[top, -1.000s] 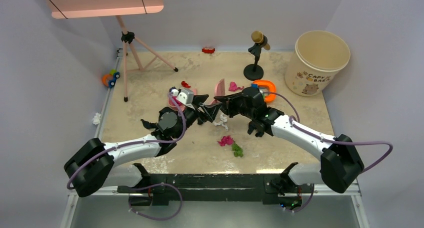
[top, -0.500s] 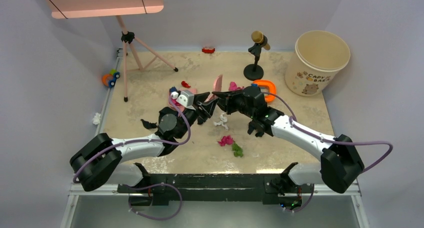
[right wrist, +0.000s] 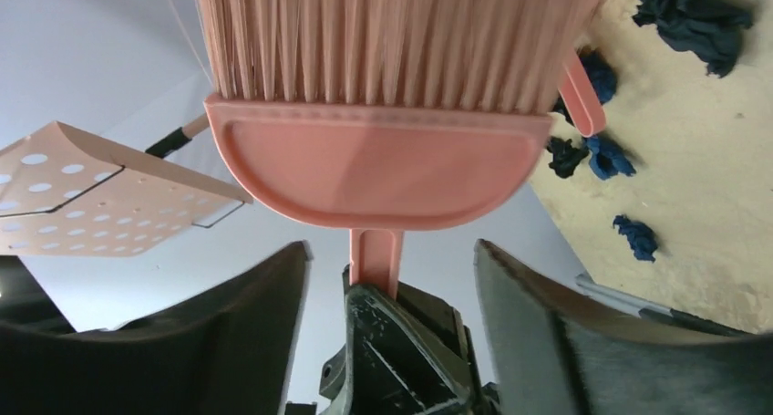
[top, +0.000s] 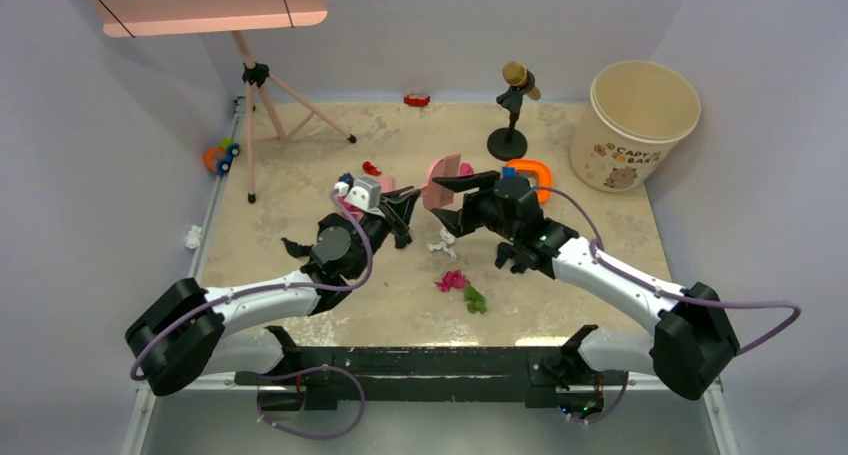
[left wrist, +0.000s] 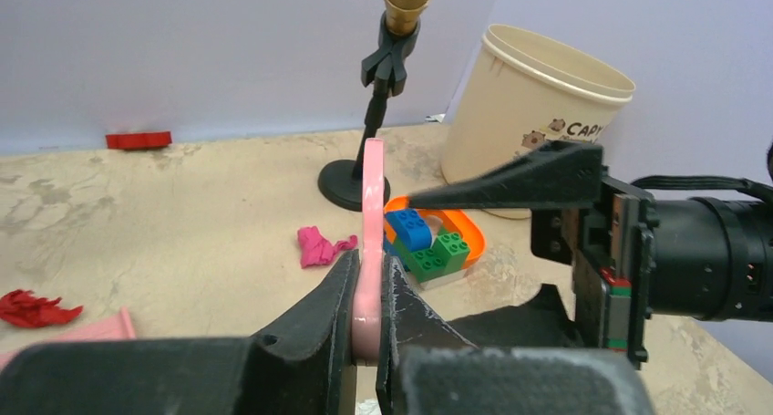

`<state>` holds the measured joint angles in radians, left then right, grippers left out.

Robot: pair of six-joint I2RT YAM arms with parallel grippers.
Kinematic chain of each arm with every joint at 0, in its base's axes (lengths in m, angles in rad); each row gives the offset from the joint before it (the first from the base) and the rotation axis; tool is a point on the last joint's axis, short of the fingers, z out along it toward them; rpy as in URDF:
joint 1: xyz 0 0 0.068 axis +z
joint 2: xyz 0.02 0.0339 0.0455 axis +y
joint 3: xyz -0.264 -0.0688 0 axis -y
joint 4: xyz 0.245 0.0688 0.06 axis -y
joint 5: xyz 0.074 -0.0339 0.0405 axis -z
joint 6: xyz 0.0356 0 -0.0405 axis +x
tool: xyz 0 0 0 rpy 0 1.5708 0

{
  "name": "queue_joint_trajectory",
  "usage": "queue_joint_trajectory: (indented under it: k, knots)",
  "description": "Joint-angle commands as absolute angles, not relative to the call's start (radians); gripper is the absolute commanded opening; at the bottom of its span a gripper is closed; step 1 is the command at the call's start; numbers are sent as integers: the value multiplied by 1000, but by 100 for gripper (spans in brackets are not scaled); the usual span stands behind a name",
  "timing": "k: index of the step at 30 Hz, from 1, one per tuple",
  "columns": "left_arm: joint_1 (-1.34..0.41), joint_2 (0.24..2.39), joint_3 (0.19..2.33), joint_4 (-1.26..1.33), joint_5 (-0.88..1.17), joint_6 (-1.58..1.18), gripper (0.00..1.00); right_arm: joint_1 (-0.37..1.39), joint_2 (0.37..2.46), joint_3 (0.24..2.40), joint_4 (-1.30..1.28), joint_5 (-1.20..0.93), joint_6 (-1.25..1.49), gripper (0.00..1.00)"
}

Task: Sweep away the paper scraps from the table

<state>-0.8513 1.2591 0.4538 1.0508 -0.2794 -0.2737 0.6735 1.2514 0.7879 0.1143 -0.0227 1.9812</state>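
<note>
My left gripper is shut on the thin handle of the pink brush, which stands on edge in front of it. From above, the brush head sits between the two grippers, over the beige table. My right gripper is open, its fingers spread either side of the handle and clear of it, with the brush head and bristles just above. Paper scraps lie around: magenta, green, white, red, another magenta, and dark blue ones.
A cream bucket stands at the back right, with a microphone stand beside it. An orange ring holding a block stack lies just behind the right gripper. A pink tripod stand is back left, and a red toy car sits at the far edge.
The left gripper shut on the brush handle. The right gripper, shut on it before, opened and drew back a little. The brush head now shows its flat side from above.
</note>
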Motion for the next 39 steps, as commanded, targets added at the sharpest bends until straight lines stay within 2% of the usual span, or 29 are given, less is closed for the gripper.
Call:
queue_joint_trajectory:
  k: [1, 3, 9, 13, 16, 22, 26, 29, 33, 36, 39]
  knots:
    - [-844, 1115, 473, 861, -359, -329, 0, 652, 1123, 768, 20, 42, 1909, 78]
    - [-833, 1074, 486, 745, -387, -372, 0, 630, 1079, 765, 2, 56, 1843, 85]
    - [-764, 909, 525, 355, -365, -526, 0, 589, 1025, 922, -226, 157, 1317, 89]
    - [-704, 784, 542, 165, -239, -587, 0, 585, 1003, 919, -198, 118, 952, 87]
    - [-698, 703, 563, 57, -135, -542, 0, 585, 951, 851, -138, 73, 833, 85]
    - [-695, 674, 719, -373, -314, -651, 0, 585, 964, 843, -187, 16, 647, 82]
    - [-695, 608, 756, -493, -393, -687, 0, 595, 1078, 891, -233, -49, 605, 82]
    - [-694, 527, 753, -550, -565, -664, 0, 669, 1141, 900, -186, 29, 649, 84]
    - [-694, 504, 848, -759, -787, -670, 0, 797, 1255, 929, -73, 144, 719, 84]
    - [-694, 518, 927, -860, -867, -676, 0, 853, 1381, 1007, -24, 177, 742, 84]
    - [-694, 552, 1002, -927, -913, -602, 0, 925, 1534, 1150, -87, 263, 765, 84]
